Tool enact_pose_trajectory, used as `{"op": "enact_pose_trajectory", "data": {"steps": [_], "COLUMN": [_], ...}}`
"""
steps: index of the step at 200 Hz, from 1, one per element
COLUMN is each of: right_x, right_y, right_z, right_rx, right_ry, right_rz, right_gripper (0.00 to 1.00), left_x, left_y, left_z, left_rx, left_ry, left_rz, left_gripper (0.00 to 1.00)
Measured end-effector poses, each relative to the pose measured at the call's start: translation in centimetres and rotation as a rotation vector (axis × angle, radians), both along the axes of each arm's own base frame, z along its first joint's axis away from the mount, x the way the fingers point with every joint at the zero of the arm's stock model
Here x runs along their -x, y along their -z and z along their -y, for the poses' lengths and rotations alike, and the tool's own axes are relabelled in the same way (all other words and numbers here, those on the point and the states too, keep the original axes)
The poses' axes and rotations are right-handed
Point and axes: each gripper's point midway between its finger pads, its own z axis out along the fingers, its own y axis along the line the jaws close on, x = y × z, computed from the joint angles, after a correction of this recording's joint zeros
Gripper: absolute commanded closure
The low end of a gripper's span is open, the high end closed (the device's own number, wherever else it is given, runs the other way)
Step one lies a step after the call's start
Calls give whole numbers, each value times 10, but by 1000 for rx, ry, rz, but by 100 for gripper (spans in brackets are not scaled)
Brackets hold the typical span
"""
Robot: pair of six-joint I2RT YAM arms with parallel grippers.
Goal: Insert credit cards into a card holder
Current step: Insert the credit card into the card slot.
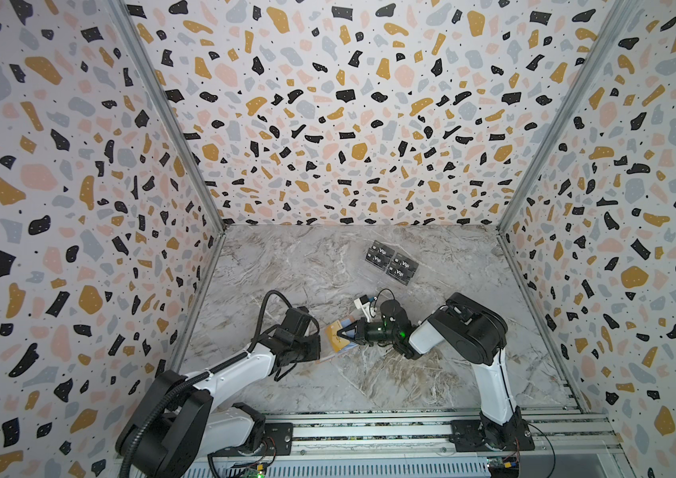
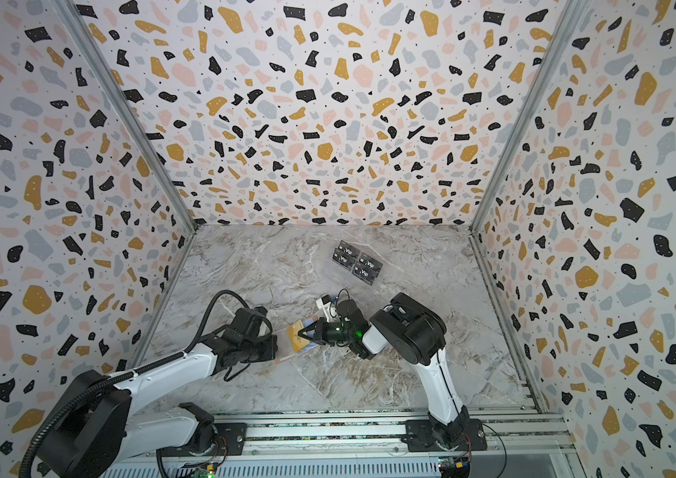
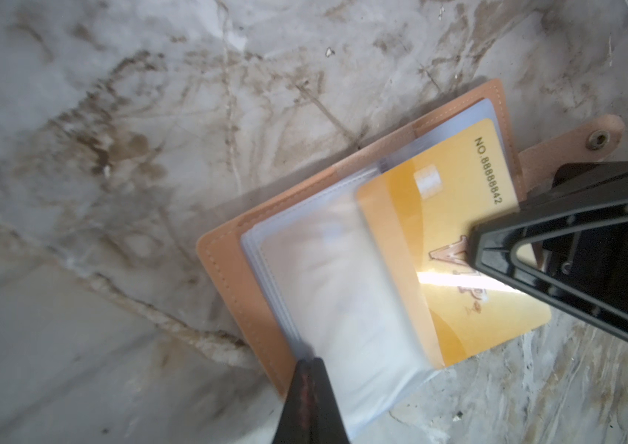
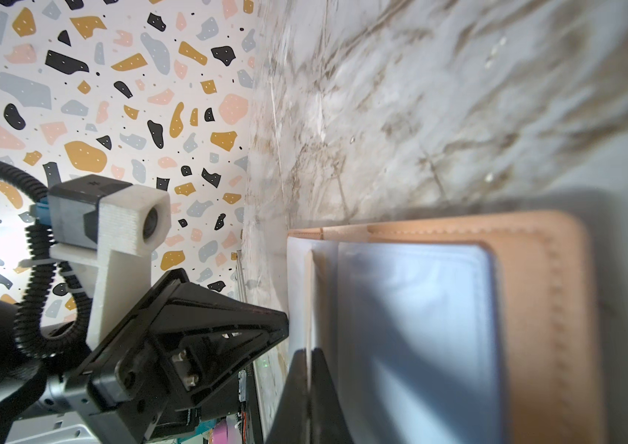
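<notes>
Now the right gripper is shut tight on a gold card. The card's far end looks tucked a little way into the card holder, which lies open on the table just ahead of its tips. The left gripper is pinched shut on a clear pocket and lifts it up. I think the card should slide in flat and slow, straight away from the right tips, while the left one holds the pocket mouth wide. The floppy pocket could fold and block it. Black cards sit well off to the side of the right gripper, out of the way.
</notes>
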Motion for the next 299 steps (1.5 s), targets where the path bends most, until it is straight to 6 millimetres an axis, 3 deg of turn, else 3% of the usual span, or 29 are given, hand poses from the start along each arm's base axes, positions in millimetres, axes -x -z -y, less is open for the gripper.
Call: {"op": "enact_pose_trajectory", "data": {"steps": [199, 220, 255, 299], "right_x": [2, 3, 7, 7], "right_y": [4, 5, 11, 3], "right_z": [-8, -9, -11, -13], "right_rx": [56, 77, 153, 243], "right_ry": [-31, -24, -35, -52], "right_rz": [48, 52, 79, 155], "right_gripper": [100, 94, 76, 59], "left_x": [1, 1, 1, 1], "left_y": [0, 1, 1, 1], "left_z": [-1, -1, -1, -1], "left_rx": [1, 4, 6, 5], "left_ry": [-3, -5, -7, -7], "left_rz": [0, 2, 3, 2], "left_gripper": [100, 100, 100, 100]}}
